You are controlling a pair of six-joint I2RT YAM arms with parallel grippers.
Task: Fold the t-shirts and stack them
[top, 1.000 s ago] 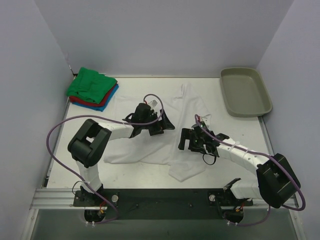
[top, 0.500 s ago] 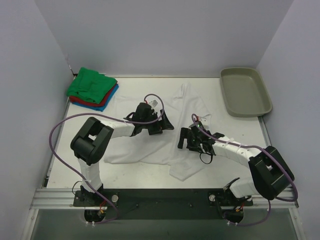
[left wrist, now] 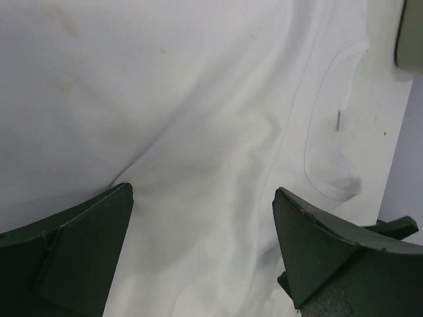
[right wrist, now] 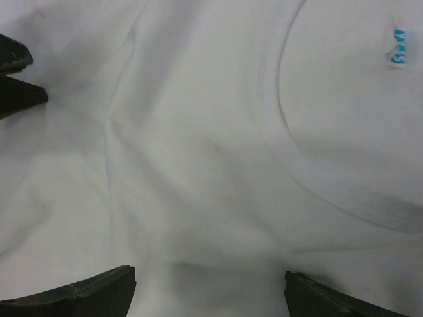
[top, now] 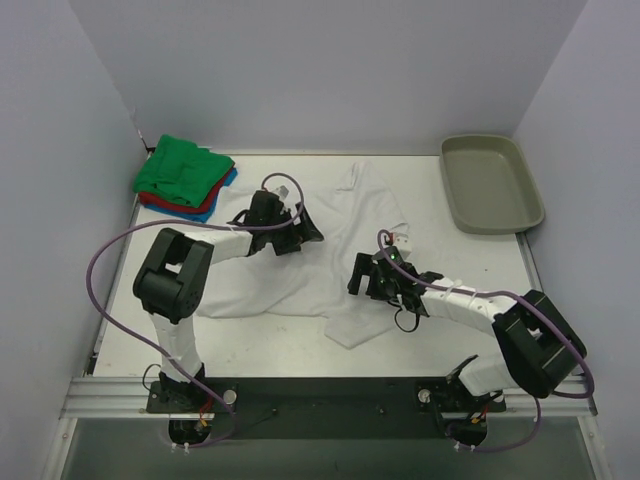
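Observation:
A large white t-shirt (top: 330,260) lies spread and wrinkled across the middle of the table. My left gripper (top: 303,231) hovers low over its left upper part, jaws wide open, only cloth (left wrist: 198,132) between the fingers (left wrist: 73,254). My right gripper (top: 359,277) is open over the shirt's right part, just below the collar (right wrist: 284,152) with its blue label (right wrist: 398,54). Nothing is held by its fingers (right wrist: 79,297). Folded green, red and blue t-shirts (top: 185,176) are stacked at the back left corner.
A grey-beige tray (top: 492,182) stands at the back right, its corner (left wrist: 410,33) showing in the left wrist view. Walls close the table on the left, back and right. The left gripper's fingertips (right wrist: 16,79) show at the left edge of the right wrist view.
My left gripper has moved left and toward the back over the shirt. The right gripper has shifted slightly left. The whole shirt has slid a little leftward.

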